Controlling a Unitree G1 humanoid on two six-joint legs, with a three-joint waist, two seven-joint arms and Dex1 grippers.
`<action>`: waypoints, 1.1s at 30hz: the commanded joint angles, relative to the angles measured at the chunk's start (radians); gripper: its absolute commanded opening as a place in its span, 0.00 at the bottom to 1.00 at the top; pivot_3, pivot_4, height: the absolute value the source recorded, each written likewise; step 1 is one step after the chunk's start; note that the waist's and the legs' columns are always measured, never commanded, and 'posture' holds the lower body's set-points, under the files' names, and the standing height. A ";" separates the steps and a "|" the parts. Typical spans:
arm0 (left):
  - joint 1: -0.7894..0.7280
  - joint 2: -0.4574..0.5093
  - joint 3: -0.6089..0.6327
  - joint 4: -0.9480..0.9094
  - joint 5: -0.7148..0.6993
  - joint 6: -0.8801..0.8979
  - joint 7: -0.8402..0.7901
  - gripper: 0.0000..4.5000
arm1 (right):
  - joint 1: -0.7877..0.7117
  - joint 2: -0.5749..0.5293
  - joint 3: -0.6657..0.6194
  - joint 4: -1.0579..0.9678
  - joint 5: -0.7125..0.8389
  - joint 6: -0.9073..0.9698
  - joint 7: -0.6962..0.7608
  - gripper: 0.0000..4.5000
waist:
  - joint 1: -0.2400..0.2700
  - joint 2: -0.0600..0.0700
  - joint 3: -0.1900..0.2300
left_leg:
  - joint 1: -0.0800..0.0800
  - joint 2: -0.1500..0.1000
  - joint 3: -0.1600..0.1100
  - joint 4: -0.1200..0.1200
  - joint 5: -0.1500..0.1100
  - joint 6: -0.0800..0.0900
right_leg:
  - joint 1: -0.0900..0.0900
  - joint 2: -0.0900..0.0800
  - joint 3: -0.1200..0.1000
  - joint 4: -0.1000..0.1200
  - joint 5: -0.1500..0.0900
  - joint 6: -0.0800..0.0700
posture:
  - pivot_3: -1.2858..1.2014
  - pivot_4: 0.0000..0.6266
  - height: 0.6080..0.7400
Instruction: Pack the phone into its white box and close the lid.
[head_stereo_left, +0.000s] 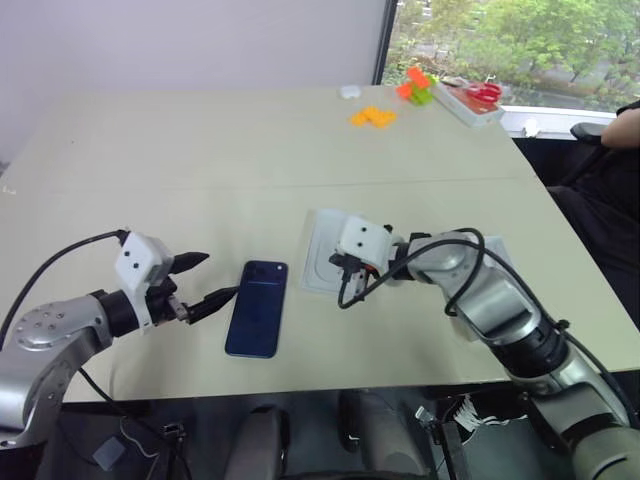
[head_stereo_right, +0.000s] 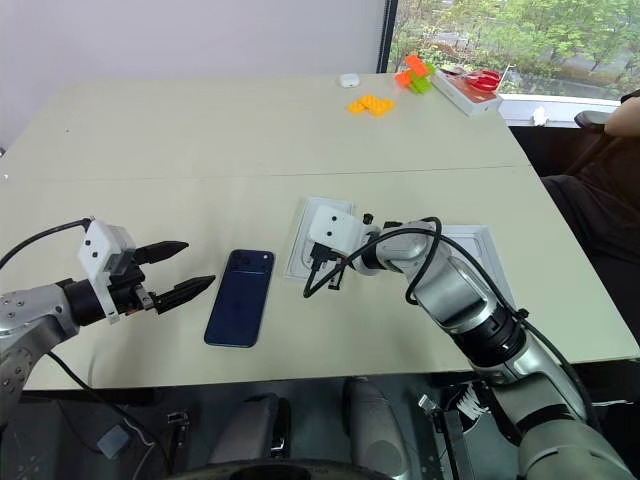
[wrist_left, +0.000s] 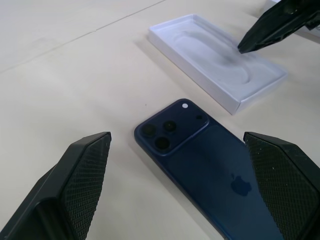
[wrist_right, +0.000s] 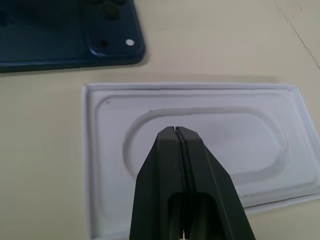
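Beige worktop (head_stereo_left: 200, 150) fills the head camera's view. Near its front edge lies the phone (head_stereo_left: 257, 307), dark navy, glossy back up, camera cluster at the far end. Just left of the phone, the left gripper (head_stereo_left: 205, 280) hovers with its two black fingers spread apart, tips pointing at the phone and holding nothing. To the phone's right sits a white insert (head_stereo_left: 322, 250) with an oval recess, flat on the worktop. The right gripper (head_stereo_left: 345, 282) reaches over the insert, fingers pressed together, empty. Behind that arm, part of another white tray (head_stereo_right: 478, 245) shows, too hidden to identify. Orange and green toy pieces (head_stereo_left: 375, 116) lie at the far edge by a window.

From the left wrist, both textured fingers (wrist_left: 75, 180) stand wide, framing the phone's camera end; beyond it lies the insert, with the other gripper's dark tip above it.

From the right wrist, the closed fingers (wrist_right: 182, 185) point at the insert's oval recess; the phone's corner lies just past the insert's edge, apart from it.
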 joint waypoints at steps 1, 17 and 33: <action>0.012 -0.006 0.070 0.006 -0.062 0.100 0.046 1.00 | -0.024 0.021 -0.025 0.001 -0.008 -0.049 -0.020 0.01 | 0.001 0.000 0.000 | 0.000 0.000 0.000 0.000 0.000 0.000 | 0.000 0.000 0.000 0.000 0.000 0.000 | 0.52 0.24 0.89; -0.149 0.035 0.115 0.126 -0.468 0.889 0.342 1.00 | 0.056 -0.031 0.075 -0.185 0.068 -0.100 0.150 0.01 | 0.001 0.000 -0.001 | 0.001 0.000 -0.002 0.001 0.000 0.000 | 0.001 0.000 -0.001 0.001 -0.001 0.001 | 0.52 0.24 0.89; -0.262 -0.169 0.084 0.235 -0.706 1.009 0.606 1.00 | -0.025 0.147 0.209 0.039 -0.025 -0.040 0.088 0.01 | 0.010 0.001 -0.004 | 0.002 -0.004 -0.003 0.001 0.001 -0.002 | 0.004 -0.006 0.000 0.001 0.001 0.002 | 0.52 0.24 0.89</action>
